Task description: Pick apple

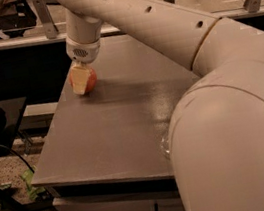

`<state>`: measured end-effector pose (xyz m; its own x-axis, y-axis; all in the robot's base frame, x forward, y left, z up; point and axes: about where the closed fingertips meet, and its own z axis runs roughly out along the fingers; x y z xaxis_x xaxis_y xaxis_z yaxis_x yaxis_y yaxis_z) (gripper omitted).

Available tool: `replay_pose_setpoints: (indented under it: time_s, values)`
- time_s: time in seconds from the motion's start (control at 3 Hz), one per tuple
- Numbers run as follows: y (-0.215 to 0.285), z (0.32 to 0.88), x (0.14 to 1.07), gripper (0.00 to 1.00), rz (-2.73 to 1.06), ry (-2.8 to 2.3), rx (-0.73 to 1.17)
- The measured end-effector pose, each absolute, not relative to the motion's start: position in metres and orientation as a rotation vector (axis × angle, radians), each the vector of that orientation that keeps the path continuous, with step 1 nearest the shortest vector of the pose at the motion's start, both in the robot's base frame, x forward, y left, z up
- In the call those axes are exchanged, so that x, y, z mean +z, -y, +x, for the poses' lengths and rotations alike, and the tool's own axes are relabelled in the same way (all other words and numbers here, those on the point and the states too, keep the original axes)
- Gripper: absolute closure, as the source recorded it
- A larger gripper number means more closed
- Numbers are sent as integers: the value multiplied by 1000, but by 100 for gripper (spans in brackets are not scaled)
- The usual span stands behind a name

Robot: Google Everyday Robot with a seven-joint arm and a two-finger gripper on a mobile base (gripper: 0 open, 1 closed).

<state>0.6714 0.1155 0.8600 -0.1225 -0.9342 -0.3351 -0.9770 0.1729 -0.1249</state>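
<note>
Jaws over apple (92,79) (half hidden)

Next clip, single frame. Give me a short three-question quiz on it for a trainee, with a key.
1. Multiple choice: over the table, where is the gripper?
A: down at the apple
B: above the table's middle
C: at the table's near edge
2. True or false: the apple is green.
3. Fill in: in the camera view, the apple sits near the table's far ___ corner.

Key: 1 A; 2 false, it is red; 3 left.
</note>
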Motion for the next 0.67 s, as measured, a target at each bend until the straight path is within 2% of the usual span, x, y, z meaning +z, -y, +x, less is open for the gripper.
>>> replay_pose_setpoints:
  time_s: [0.33, 0.67]
  values:
    - [-100, 668, 894, 95, -1824, -2065, 183]
    - [-86, 661, 926, 100, -1845, -1998, 195]
